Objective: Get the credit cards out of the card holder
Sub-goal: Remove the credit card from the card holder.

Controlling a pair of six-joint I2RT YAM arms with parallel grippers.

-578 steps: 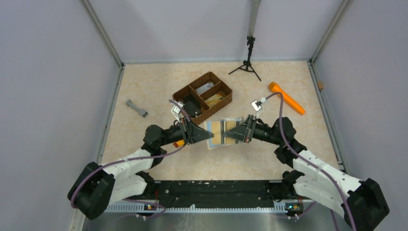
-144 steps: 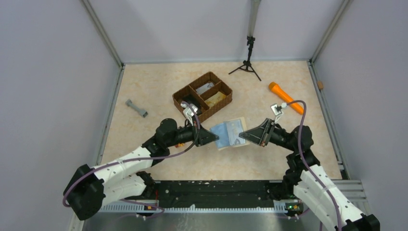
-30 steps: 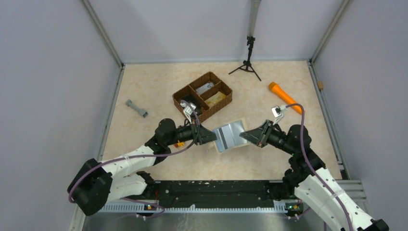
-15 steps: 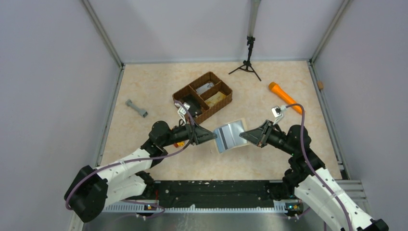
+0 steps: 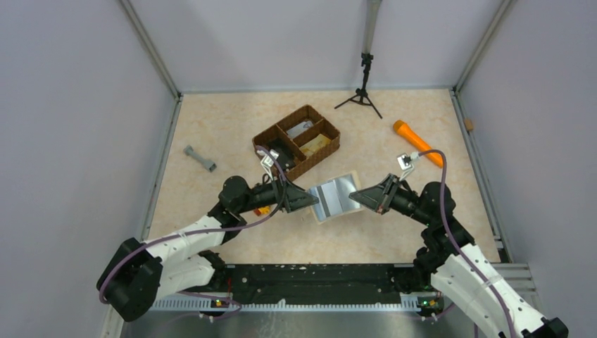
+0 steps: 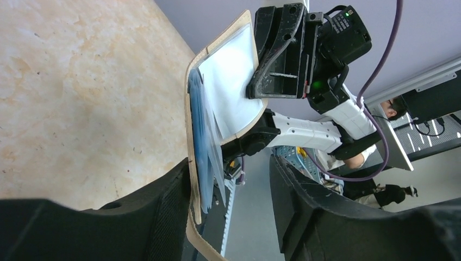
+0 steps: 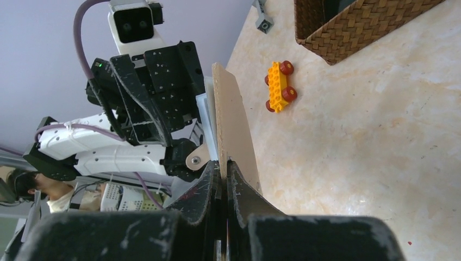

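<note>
Left gripper (image 6: 229,166): parted to a middling width, straddling one edge of the small cream-beige folding card holder (image 6: 228,87) with pale blue inner sleeves; nothing pinched.
Right gripper (image 7: 224,166): closed tight on the holder's opposite beige flap, holding it clear of the mottled beige worktop (image 5: 232,127).
Holder position: aloft between the two grippers, just in front of the brown wicker divided tray (image 5: 297,141).
Thin whitish credit cards (image 5: 338,196): a pale face with a dark stripe visible from above, probably lodged in the sleeves; count unclear.
Long axis: running gripper to gripper, left to right.
Key relation: sleeve edges directly between the left fingers, hugging one, gap to the other; left arm better placed to pull, right to anchor.
</note>
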